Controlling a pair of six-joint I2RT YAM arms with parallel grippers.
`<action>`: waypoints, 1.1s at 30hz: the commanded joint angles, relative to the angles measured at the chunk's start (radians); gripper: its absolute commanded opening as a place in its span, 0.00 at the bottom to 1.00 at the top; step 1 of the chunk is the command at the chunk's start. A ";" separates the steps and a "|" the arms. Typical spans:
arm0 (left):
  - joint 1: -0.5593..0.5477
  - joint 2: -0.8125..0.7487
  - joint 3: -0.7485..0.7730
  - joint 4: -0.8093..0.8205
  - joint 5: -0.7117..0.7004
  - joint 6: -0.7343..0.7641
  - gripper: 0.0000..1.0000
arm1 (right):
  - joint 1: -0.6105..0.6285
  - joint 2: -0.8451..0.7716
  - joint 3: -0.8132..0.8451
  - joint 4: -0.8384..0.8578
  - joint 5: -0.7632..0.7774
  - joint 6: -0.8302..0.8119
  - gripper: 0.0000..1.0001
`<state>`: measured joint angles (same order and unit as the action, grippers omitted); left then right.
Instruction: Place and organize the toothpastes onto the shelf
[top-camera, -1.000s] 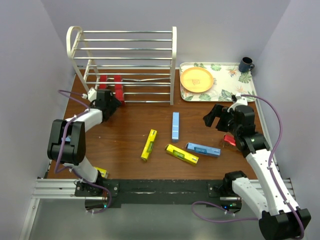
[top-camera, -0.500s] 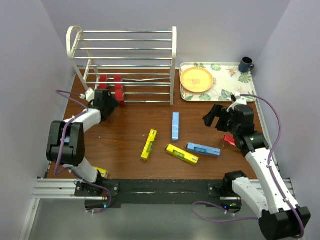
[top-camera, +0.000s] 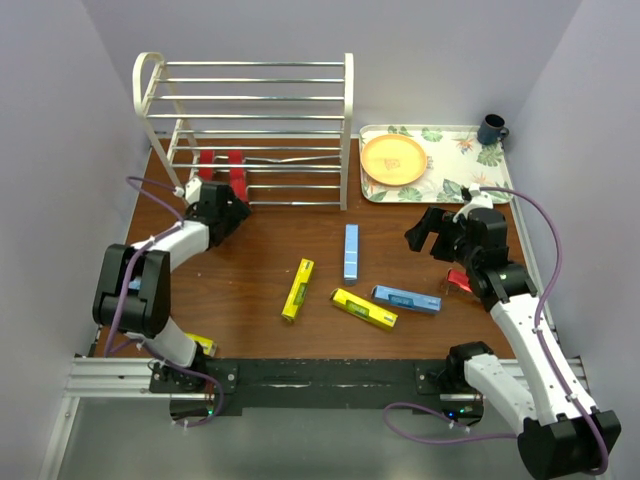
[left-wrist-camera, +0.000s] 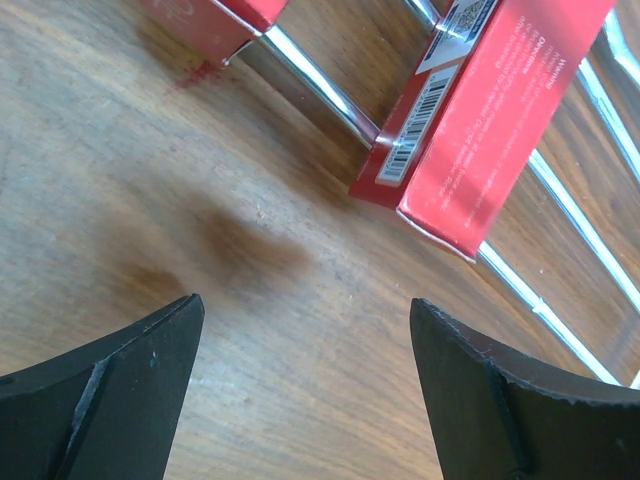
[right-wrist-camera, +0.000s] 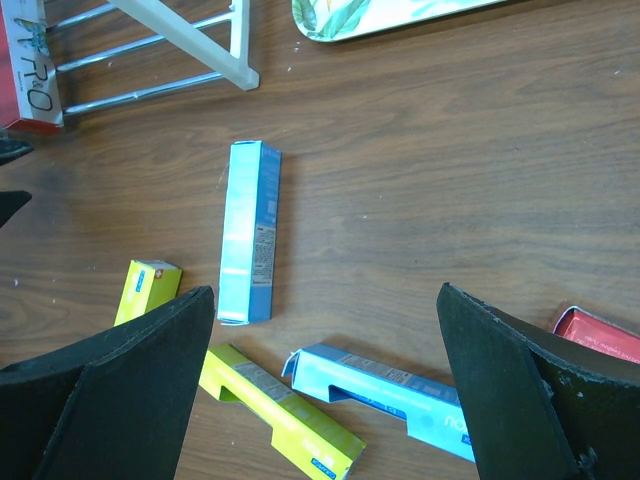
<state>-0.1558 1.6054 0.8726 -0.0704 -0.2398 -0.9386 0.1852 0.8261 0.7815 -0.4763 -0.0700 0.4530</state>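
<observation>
Two red cartons (top-camera: 237, 172) lie on shelf (top-camera: 347, 130). Left gripper (left-wrist-camera: 302, 305) beside them, jaws wide, empty. Right gripper (right-wrist-camera: 325, 292) likewise; blue carton (right-wrist-camera: 248, 230) likely next pick.

The shelf (top-camera: 250, 100) stands at the far left of the table (top-camera: 260, 250), with the tray (top-camera: 440, 192) just to its right. A plate (top-camera: 393, 159) sits on the tray, and a mug (top-camera: 491, 129) is at its far right corner. Two cartons lie side by side at the left end of the shelf's lowest tier: left carton (top-camera: 206, 162), right carton (top-camera: 238, 175). Four more lie loose mid-table. The middle carton (top-camera: 351, 252) points front to back, the slanted carton (top-camera: 297, 289) is left of it and nearer, and the near pair (top-camera: 364, 309) lies close together, nearer still. An edge carton (top-camera: 459, 281) lies far right, and a corner carton (top-camera: 203, 344) lies near left.
</observation>
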 joint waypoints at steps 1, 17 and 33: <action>-0.008 0.053 0.075 0.029 -0.004 0.018 0.90 | 0.005 -0.012 0.022 0.036 -0.008 0.001 0.99; -0.024 0.122 0.137 0.021 -0.058 -0.014 0.89 | 0.005 -0.035 0.021 0.022 -0.002 0.004 0.99; 0.007 0.122 0.155 0.018 -0.076 -0.002 0.88 | 0.005 -0.055 0.013 0.005 0.007 -0.002 0.99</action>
<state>-0.1619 1.7374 0.9913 -0.0704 -0.2832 -0.9428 0.1852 0.7837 0.7815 -0.4797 -0.0696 0.4545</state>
